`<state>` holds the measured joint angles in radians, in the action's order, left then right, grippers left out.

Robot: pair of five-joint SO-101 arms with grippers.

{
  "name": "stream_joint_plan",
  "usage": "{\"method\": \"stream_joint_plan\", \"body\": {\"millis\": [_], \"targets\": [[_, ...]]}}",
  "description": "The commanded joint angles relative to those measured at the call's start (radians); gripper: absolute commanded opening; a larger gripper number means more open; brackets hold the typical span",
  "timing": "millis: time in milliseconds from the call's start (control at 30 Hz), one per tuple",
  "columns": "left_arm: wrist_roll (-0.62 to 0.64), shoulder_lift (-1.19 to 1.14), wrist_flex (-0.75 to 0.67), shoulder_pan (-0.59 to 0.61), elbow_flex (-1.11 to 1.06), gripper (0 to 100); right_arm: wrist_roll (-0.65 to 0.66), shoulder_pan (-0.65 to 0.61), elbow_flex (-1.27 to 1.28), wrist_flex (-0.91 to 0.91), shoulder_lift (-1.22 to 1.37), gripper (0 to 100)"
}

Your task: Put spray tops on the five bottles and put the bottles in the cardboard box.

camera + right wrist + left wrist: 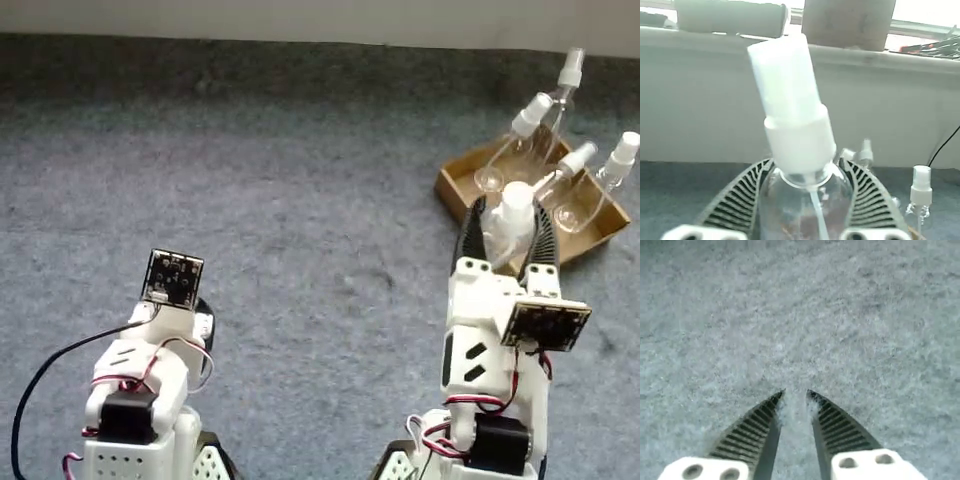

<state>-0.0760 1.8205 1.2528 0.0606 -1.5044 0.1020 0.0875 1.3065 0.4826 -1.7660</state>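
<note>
High cam looks steeply down on the whole worktop [300, 200]. Left wrist cam's close on it, pointing down; right's faces level, also catching the bottles [515, 150].

We see soft, even light on the grey table [300, 200], with faint shadows. Behind the bottle [795, 150], a bright band [927, 10] glares above the ledge [700, 37].

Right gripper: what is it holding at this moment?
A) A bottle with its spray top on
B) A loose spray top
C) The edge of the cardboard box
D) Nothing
A: the right gripper is closed around a clear bottle that has a white spray top on its neck.
</note>
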Motion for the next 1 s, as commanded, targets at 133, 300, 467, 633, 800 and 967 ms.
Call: {"method": "stream_joint_plan", "body": {"millis": [133,300,467,633,800,967], "targets": [[-0.003,0.012,0.003,0.01,-0.096,4,0.003,0.162,-0.068,-0.269,0.3,9.8],[-0.003,0.012,0.003,0.005,-0.174,4,0.003,0.237,-0.065,-0.429,0.475,9.8],[-0.002,0.01,0.003,0.005,-0.189,4,0.003,0.274,-0.067,-0.558,0.664,9.8],[-0.002,0.008,0.003,0.005,-0.189,4,0.003,0.303,-0.067,-0.713,0.843,9.8],[-0.002,0.008,0.003,0.005,-0.189,4,0.003,0.308,-0.068,-0.857,1.001,9.8],[-0.002,0.008,0.003,0.005,-0.189,4,0.002,0.308,-0.068,-1.021,1.165,9.8]]}}
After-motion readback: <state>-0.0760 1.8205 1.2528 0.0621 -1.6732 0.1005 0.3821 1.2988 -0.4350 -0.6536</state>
